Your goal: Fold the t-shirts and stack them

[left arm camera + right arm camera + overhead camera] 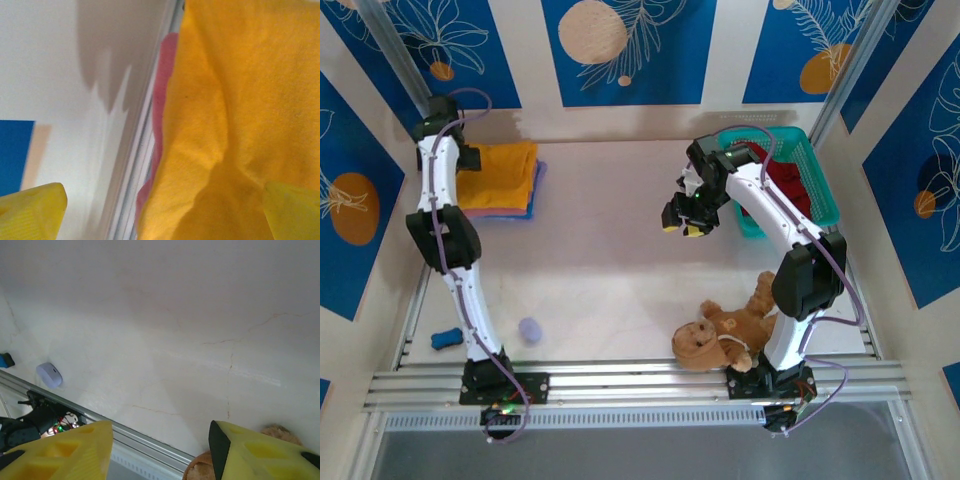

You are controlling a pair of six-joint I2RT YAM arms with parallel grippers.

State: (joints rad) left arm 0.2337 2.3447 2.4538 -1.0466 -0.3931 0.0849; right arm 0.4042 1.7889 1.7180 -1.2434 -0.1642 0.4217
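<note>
Operator: Shirts, where do they lie?

Observer: Four sit folded in a flat stack at the far left of the tabletop (pixel 610 250); the mustard-orange shirt (pixel 500 170) is on top, soft and faintly fuzzy, with a shallow crease across it in the left wrist view; the salmon-pink shirt (pixel 162 95) peeks out under its edge; the blue and lavender shirts show as thin rims below. The dark red shirt (pixel 790 190) lies bunched in the teal mesh basket (pixel 823 190) at the far right.

Operator: And the end effectors?

Observer: The left end effector (pixel 165 215) hovers at the stack's left edge, its yellow fingers (pixel 35 212) spread wide, one over the mustard cloth, nothing clamped; the right end effector (pixel 160 455) hangs over bare tabletop left of the basket, its blocky fingers likewise parted and empty.

Operator: Anything else?

Observer: A brown plush teddy bear (pixel 725 330) sprawls near right, beside the right arm's base; a small rounded lavender object (pixel 529 329) and a small blue object (pixel 446 338) rest near left; the tabletop is cream with hairline cracks.
</note>
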